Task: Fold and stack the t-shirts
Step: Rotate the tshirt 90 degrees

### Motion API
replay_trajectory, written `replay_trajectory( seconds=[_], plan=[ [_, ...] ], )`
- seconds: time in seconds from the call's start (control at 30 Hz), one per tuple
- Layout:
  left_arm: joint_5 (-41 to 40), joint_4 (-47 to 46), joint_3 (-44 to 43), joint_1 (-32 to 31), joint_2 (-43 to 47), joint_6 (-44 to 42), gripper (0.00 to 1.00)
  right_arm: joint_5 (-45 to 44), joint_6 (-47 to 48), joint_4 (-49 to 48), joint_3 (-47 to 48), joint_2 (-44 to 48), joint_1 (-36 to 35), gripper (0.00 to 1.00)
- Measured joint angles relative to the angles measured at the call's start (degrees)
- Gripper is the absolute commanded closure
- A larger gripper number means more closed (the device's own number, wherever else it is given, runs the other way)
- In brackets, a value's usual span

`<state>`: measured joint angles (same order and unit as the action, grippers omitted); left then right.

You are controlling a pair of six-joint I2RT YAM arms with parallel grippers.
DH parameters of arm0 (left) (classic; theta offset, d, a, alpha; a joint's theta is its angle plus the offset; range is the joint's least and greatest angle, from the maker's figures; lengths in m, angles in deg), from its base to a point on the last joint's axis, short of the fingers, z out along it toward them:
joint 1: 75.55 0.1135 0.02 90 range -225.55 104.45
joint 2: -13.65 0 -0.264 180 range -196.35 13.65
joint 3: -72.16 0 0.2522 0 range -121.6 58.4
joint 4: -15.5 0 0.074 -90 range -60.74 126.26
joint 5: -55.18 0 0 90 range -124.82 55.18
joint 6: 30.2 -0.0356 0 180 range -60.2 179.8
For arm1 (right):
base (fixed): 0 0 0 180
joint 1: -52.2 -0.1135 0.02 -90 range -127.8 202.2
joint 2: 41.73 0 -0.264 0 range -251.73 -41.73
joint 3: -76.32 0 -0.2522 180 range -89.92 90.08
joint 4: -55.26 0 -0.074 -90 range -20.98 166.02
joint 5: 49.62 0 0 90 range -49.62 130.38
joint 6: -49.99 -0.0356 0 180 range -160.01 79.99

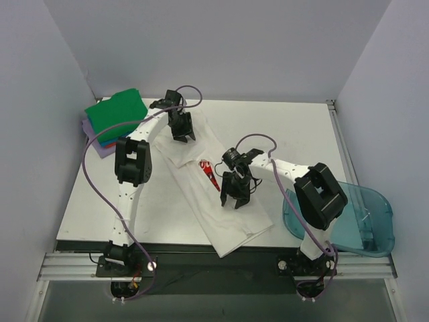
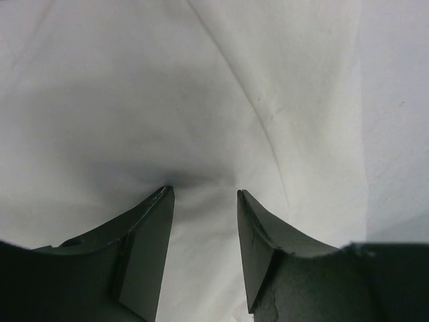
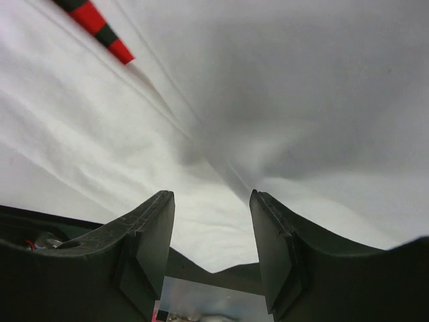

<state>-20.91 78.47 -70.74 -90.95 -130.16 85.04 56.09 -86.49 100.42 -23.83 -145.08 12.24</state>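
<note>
A white t-shirt, folded into a long strip, lies diagonally across the table, with a sliver of its red logo showing. My left gripper is open, its tips down on the shirt's far end; only white cloth shows between its fingers. My right gripper is open over the shirt's middle, just right of the logo, with its fingers just above the cloth. A stack of folded shirts sits at the back left, green on top and lavender at the bottom.
A translucent blue plastic bin hangs over the table's right front edge beside the right arm. The table's near edge shows just below the right fingers. Grey walls close off the back and sides.
</note>
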Motion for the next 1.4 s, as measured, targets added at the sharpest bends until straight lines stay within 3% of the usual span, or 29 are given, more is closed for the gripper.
replay_trajectory(
  seconds=[0.33,0.57,0.8,1.13,1.4],
  plan=[
    [0.5,-0.2,2.5,-2.5,3.6,1.1,0.46,-2.4,6.8,3.5,2.1,9.1,0.3,0.50],
    [1.9,-2.6,16.0,-2.4,15.3,1.2,0.46,-2.4,11.1,3.1,-7.0,9.1,0.2,0.50],
    [3.8,-6.1,28.2,-2.0,15.7,1.9,0.46,-2.3,11.1,0.7,-13.9,9.2,0.0,0.53],
    [6.3,-6.6,24.2,-1.7,12.6,2.7,0.46,-0.1,9.5,-0.2,-11.1,5.5,-5.0,0.54],
    [8.4,-7.3,9.5,-1.8,3.5,3.7,0.46,3.7,5.8,0.6,-2.8,-1.8,-7.8,0.54]
  ],
)
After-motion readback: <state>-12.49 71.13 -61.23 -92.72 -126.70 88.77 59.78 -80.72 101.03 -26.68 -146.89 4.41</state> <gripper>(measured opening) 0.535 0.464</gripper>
